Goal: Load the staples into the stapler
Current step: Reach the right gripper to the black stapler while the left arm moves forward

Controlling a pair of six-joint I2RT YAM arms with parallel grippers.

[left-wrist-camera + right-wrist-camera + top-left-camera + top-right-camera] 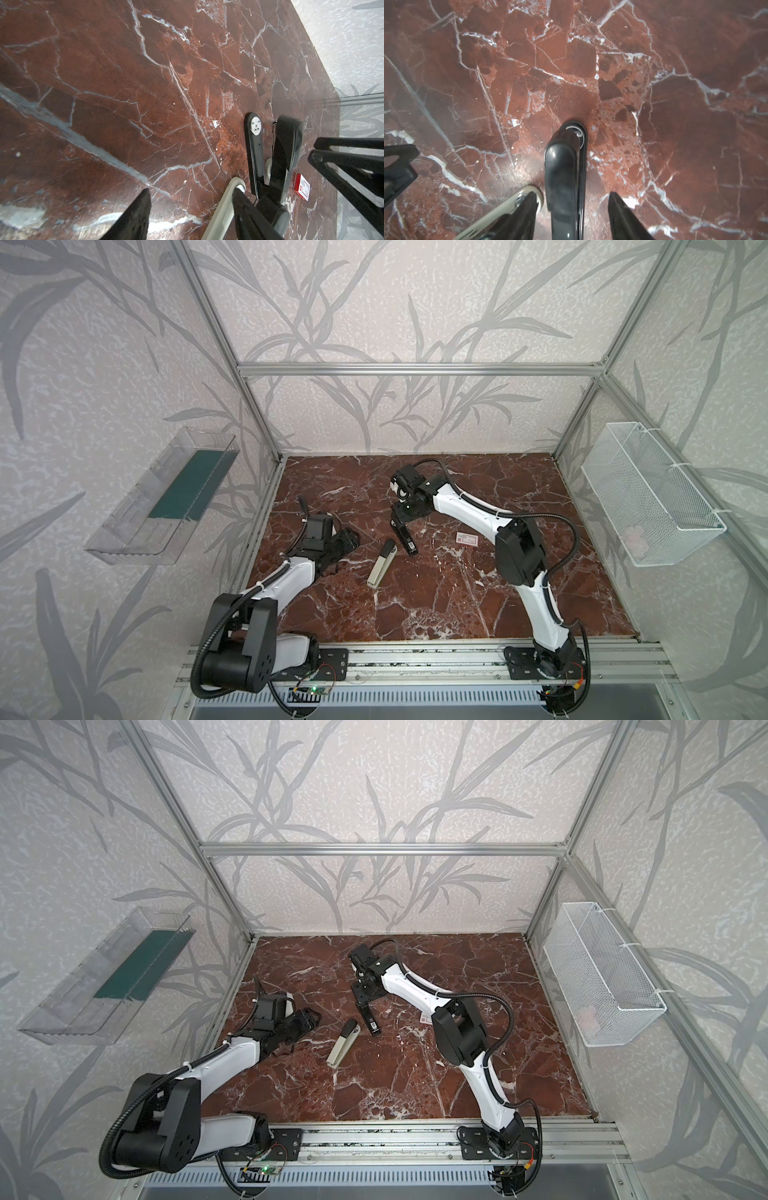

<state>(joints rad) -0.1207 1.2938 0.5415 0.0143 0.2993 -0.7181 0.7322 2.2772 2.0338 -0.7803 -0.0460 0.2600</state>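
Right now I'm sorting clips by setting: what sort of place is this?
Probably a lab robot cell, not an office: an aluminium frame with wallpapered panels encloses a marble-look tabletop, two robot arms are bolted to a front rail, and a wire basket hangs at the side.

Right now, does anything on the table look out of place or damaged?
Only the black stapler: its top gapes away from its base, hinged apart at one end. It looks opened, not broken. The right gripper straddles it, jaws open.

On the table (457, 605) we find the stapler (405, 540), a second stapler (381, 563) just left of it, the staple box (466, 538) to its right
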